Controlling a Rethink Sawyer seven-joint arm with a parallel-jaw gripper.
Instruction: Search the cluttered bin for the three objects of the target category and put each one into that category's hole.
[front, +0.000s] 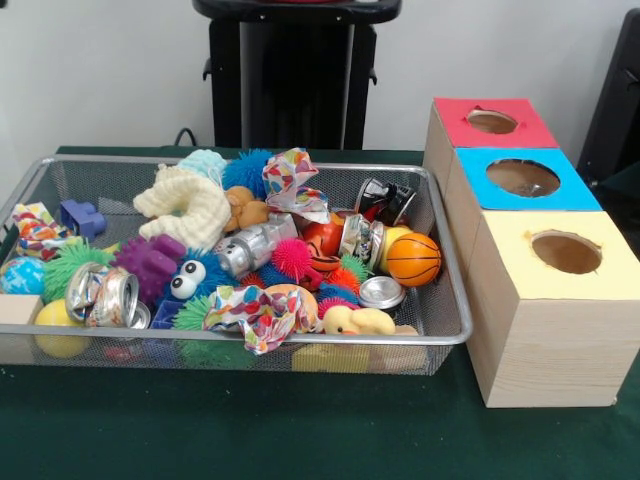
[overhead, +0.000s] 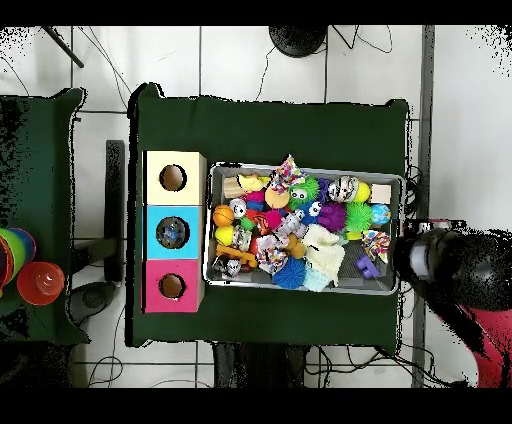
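Wire-mesh bin (front: 440, 330) sits on the green surface (front: 300, 430), packed w/ mixed clutter: crushed cans (front: 100, 295), basketball (front: 413, 258), rubber duck (front: 355, 320), spiky balls. Target category can't be told. Beside it stand 3 boxes w/ holes: red box (front: 490, 125), blue box (front: 525, 180), yellow box (front: 560, 255). Overhead view shows something already lying inside the blue hole (overhead: 172, 233); front view hides that. The arm (overhead: 450, 262) is off at the bin's end, fingers not visible, can't tell their state. Judging by the full bin, most sorting is left.
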